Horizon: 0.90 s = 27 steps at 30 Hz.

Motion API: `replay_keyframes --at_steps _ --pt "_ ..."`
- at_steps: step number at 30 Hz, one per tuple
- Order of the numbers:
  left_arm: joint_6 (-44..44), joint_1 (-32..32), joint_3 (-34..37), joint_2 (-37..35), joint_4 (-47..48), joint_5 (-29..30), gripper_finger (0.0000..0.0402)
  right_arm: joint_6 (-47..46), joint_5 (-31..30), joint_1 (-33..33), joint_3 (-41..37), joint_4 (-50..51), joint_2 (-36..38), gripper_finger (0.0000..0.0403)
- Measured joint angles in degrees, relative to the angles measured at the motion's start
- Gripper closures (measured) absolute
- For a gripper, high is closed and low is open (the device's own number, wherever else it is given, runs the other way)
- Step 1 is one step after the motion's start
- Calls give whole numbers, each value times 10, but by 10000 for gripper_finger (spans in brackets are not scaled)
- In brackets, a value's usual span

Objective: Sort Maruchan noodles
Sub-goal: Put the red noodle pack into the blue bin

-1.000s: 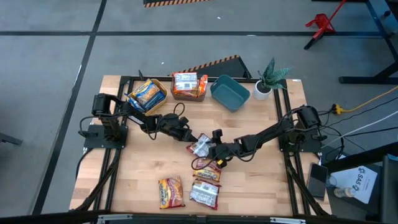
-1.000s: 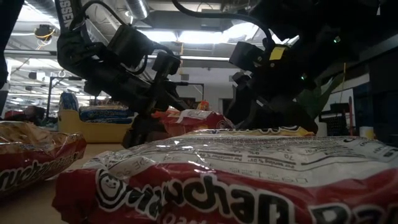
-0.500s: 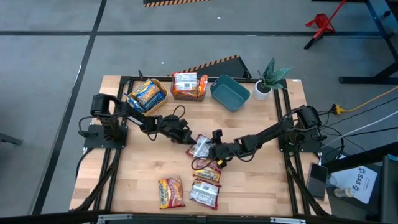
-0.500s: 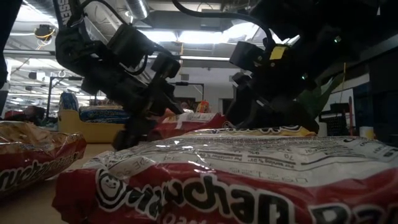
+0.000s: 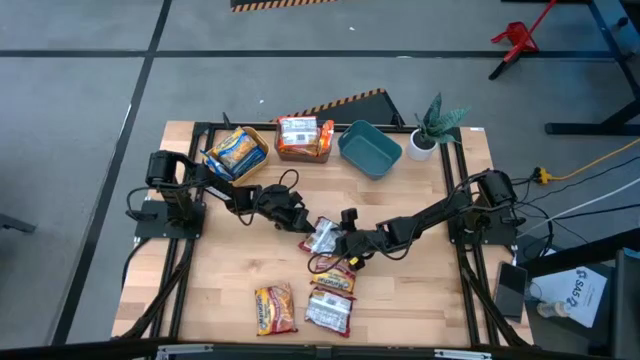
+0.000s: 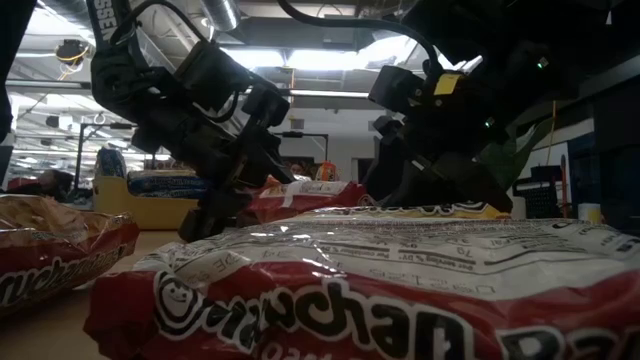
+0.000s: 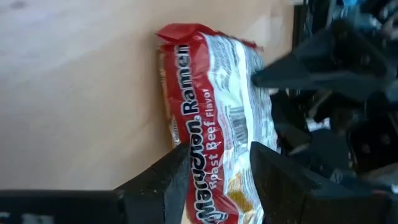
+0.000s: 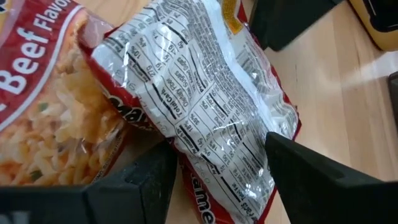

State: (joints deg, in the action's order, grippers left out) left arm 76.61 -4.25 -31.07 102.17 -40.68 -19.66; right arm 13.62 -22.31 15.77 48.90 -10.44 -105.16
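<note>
A red-silver Maruchan packet (image 5: pixel 322 236) lies mid-table, between the two grippers. It shows print side up in the left wrist view (image 7: pixel 217 106) and nutrition-facts side up in the right wrist view (image 8: pixel 199 106), where one edge rests on a beef-flavour packet (image 8: pixel 43 118). My left gripper (image 5: pixel 305 226) is open, its fingers (image 7: pixel 174 180) straddling the packet's near end. My right gripper (image 5: pixel 341 241) is open on the opposite side, with its fingers (image 8: pixel 143 180) wide on either side of the packet. My left gripper comes low from the table's left, fingers over the packet's end (image 7: pixel 214 180); whether they touch it I cannot tell. My right gripper comes from the table's right; one fingertip (image 7: pixel 258 78) meets the packet's edge (image 7: pixel 249 74), and the packet lies tilted.
Two more packets (image 5: pixel 275 308) (image 5: pixel 328 312) lie near the front edge, one of them filling the low view (image 6: pixel 400 290). A yellow bin (image 5: pixel 238 152), an orange-grey bin (image 5: pixel 303 138) and a teal bin (image 5: pixel 370 148) line the far edge, beside a potted plant (image 5: pixel 432 130).
My left gripper has sunk toward the table and tipped its fingers down at the packet's left end. My right gripper has stayed in place.
</note>
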Motion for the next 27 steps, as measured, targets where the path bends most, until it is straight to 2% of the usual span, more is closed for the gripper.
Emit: replay_keyframes --at_steps 11,17,23,27 --pt "-8 1 -1 0 36 -49 159 2 2 -1 0 -3 0 171" --pt "4 6 -1 -1 56 -91 144 1 4 -1 0 0 0 171" --pt "71 15 -3 3 33 -22 144 2 4 -1 0 0 0 171" --pt "73 15 -9 11 30 -21 142 18 4 -1 0 -7 0 171"
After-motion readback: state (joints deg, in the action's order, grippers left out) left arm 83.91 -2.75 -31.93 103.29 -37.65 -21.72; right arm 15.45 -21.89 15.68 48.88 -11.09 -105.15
